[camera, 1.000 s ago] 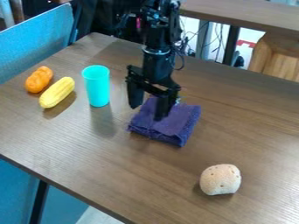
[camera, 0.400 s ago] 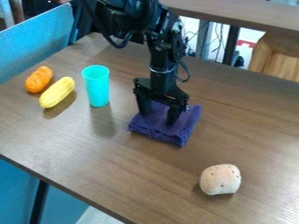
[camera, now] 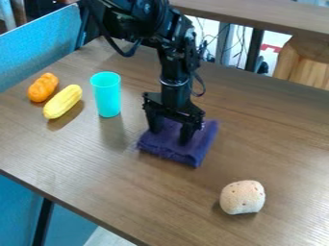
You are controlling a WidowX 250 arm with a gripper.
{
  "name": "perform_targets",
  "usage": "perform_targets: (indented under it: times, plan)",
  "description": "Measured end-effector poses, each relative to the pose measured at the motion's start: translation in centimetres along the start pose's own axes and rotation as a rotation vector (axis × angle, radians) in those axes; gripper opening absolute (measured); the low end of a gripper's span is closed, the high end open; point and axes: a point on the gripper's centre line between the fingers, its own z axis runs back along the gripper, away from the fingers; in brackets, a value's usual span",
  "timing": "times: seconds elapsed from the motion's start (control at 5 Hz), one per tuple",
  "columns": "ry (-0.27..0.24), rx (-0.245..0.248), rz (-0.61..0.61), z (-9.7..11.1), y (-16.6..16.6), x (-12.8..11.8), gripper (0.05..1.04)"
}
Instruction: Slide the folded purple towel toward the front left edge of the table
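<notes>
The black gripper (camera: 170,130) points down onto the folded purple cloth (camera: 175,147) near the middle of the table. Its two fingers are open, standing apart with a stretch of cloth between them, and their tips meet the cloth's top. To the left, a turquoise cup (camera: 107,94) stands upright, touching neither gripper nor cloth. Part of the cloth's back side is hidden behind the fingers.
A yellow corn-like object (camera: 63,101) and an orange lumpy one (camera: 43,87) lie at the left of the wooden table (camera: 270,129). A pale, speckled round piece (camera: 242,197) sits at the front right.
The gripper has come down onto the cloth and lately shifted slightly left and toward the front. The cloth has slid a little the same way. The other objects have stayed put.
</notes>
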Motion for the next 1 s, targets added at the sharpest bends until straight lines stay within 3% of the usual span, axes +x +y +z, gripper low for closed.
perform_targets:
  times: [0.2,0.4,0.6,0.8,1.0]
  plan:
    - [0.183,0.065,0.005,-0.1,2.4,-3.6,1.001]
    - [0.302,0.191,0.011,0.0,4.3,-5.7,1.001]
    - [0.315,0.19,-0.014,-0.2,4.4,-6.5,1.001]
    - [0.306,0.135,0.002,-0.2,4.4,-7.2,1.001]
    - [0.357,-0.008,0.048,-0.4,3.7,-8.4,1.001]
